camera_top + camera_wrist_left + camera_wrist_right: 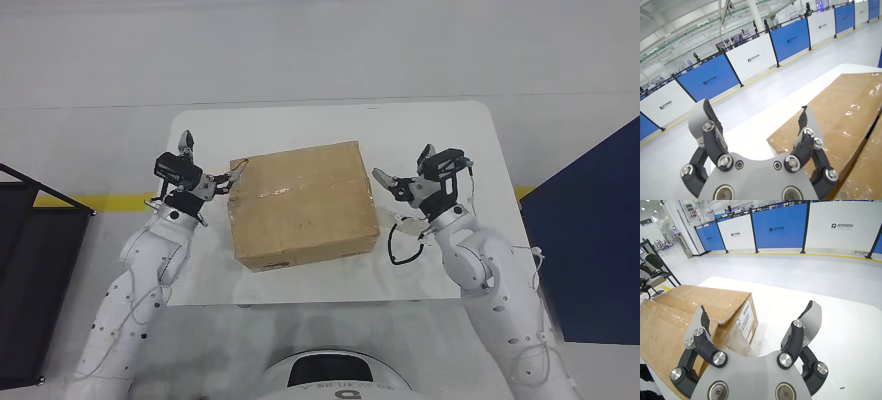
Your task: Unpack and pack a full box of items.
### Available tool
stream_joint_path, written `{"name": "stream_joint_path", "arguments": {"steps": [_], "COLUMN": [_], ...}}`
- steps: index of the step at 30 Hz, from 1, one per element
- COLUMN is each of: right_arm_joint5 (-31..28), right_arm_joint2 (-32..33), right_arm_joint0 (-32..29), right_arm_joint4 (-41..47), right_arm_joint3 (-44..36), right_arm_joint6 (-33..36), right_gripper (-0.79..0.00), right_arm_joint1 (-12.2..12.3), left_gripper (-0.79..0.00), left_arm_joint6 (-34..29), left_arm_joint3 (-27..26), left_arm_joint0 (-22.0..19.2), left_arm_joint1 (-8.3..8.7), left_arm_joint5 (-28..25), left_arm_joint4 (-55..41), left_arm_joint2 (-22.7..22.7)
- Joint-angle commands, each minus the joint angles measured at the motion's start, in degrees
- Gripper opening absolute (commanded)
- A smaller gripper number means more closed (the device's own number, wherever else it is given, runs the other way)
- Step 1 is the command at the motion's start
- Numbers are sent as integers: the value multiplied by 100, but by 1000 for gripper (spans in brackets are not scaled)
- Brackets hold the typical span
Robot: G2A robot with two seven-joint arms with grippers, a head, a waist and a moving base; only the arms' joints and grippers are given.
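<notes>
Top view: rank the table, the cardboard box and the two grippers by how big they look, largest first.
1. table: largest.
2. cardboard box: covers much of the table's middle.
3. left gripper and right gripper: both open and about the same apparent size, so I won't rank one over the other.

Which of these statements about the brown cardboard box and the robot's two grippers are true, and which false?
1. The brown cardboard box sits on the white table. True.
2. Its top flaps stand wide open. False: they lie folded down.
3. The left gripper has open, empty jaws. True.
4. The right gripper is shut on a flap. False: its jaws are open, holding nothing.
5. Both grippers are at the same side of the box. False: one flanks each side.
</notes>
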Motion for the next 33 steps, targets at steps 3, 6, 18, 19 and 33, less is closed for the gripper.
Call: {"name": "stream_joint_path", "arguments": {"steps": [3,6,18,19,33], "right_arm_joint5": [-12,-105,-673,-670,84], "right_arm_joint2": [432,599,16,-53,-960], "right_arm_joint0": [-268,-399,-320,-311,-205], "right_arm_joint4": [-186,-497,-1283,-1336,-1573], "right_arm_joint3": [57,108,283,273,80], "right_arm_joint6": [12,360,1142,1152,883], "right_gripper": [0,0,0,0,0], "right_arm_joint1": [59,106,130,126,-19], "left_gripper": [0,0,0,0,0], "left_arm_joint6": [-137,-176,-88,-75,89], "left_arm_joint3": [-263,-233,-207,-206,25], "left_arm_joint0": [258,299,356,373,446], "left_arm_joint1": [24,11,22,24,40], "left_arm_joint5": [-277,-266,-52,-37,41], "left_arm_joint4": [172,343,785,797,639], "left_arm_joint2": [-3,137,10,-18,-423]}}
